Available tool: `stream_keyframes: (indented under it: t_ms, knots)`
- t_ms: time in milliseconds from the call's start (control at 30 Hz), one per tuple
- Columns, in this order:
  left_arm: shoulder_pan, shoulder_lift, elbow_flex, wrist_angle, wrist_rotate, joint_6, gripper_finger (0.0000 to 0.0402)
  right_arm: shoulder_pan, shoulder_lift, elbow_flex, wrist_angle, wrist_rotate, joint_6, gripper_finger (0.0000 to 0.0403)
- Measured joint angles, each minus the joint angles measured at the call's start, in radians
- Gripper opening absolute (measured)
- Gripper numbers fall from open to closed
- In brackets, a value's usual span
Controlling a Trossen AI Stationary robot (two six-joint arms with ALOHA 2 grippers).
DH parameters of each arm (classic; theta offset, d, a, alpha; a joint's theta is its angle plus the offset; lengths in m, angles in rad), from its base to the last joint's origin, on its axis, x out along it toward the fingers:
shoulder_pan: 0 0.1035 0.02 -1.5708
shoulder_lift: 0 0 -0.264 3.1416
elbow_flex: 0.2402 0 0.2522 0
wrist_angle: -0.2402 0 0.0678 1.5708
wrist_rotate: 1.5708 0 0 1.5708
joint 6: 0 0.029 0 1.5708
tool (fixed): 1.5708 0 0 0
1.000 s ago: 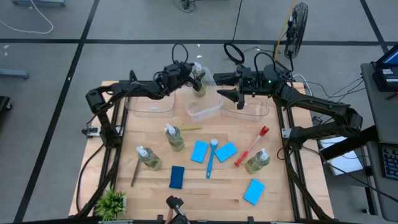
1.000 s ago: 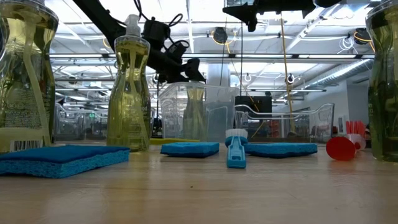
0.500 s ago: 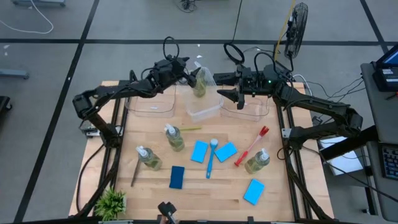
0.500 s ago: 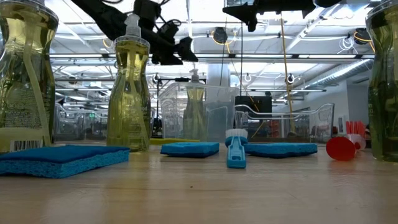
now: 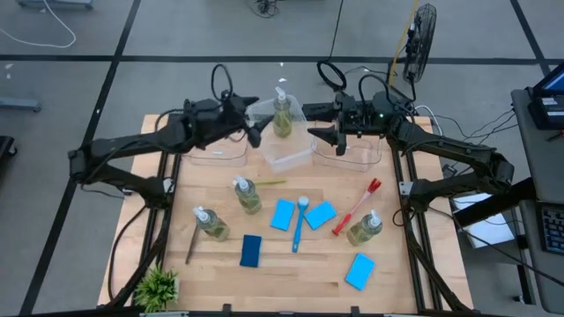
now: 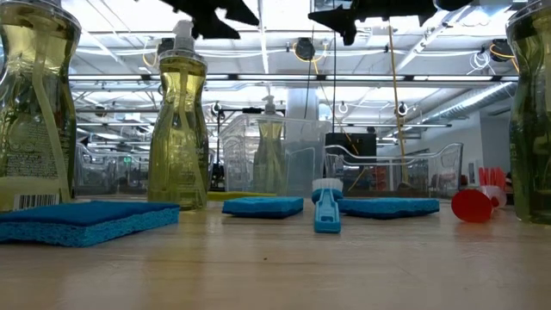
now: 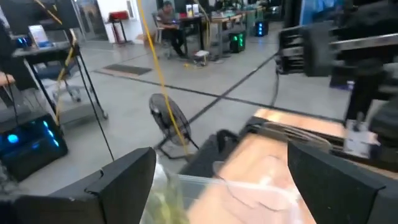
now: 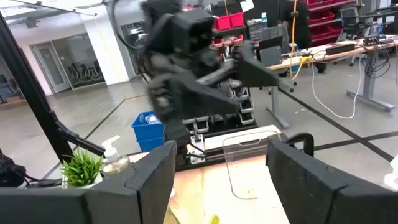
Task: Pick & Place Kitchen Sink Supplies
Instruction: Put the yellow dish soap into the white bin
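A clear bottle of yellow-green liquid with a white pump (image 5: 282,114) (image 6: 269,146) stands upright on its base in the middle clear bin (image 5: 291,157). My left gripper (image 5: 253,132) (image 7: 217,180) hangs open to the left of that bin, clear of the bottle. Over the right bin (image 5: 357,157), my right gripper (image 5: 328,136) (image 8: 221,180) hangs open with nothing between its fingers. On the wood stand three more bottles (image 5: 247,194) (image 5: 210,223) (image 5: 366,227). Several blue sponges (image 5: 282,214) lie flat there, with a blue brush (image 5: 300,220) and a red brush (image 5: 357,205).
A clear bin (image 5: 216,148) stands at the far left under my left arm. A thin green brush (image 5: 264,182) and a dark brush (image 5: 192,242) lie on the wood. A small potted plant (image 5: 157,286) sits at the near left corner.
My left gripper has drawn back from the bottle in the middle bin, toward the table's left edge and upward, staying open. The bottle has stayed upright in the bin. My right arm has kept still.
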Motion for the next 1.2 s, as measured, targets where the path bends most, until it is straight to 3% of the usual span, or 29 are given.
stream_keyframes:
  t_ms: [233,567,867,1200]
  knots:
    - [-0.18,-0.074,0.0,-0.137,-0.075,-0.133,0.0362,0.0,0.0,0.0,-0.02,0.0,-0.007,0.0238]
    - [-0.388,-0.131,0.0,-0.19,-0.227,-0.241,0.0368,0.0,0.0,0.0,-0.02,-0.003,-0.01,0.0238]
    - [-0.496,-0.132,0.0,-0.395,-0.238,-0.474,0.037,0.0,0.0,0.0,-0.02,-0.003,-0.01,0.0238]
    - [-0.559,-0.153,0.0,-0.482,-0.239,-0.494,0.0387,0.0,0.0,0.0,-0.02,-0.003,-0.01,0.0238]
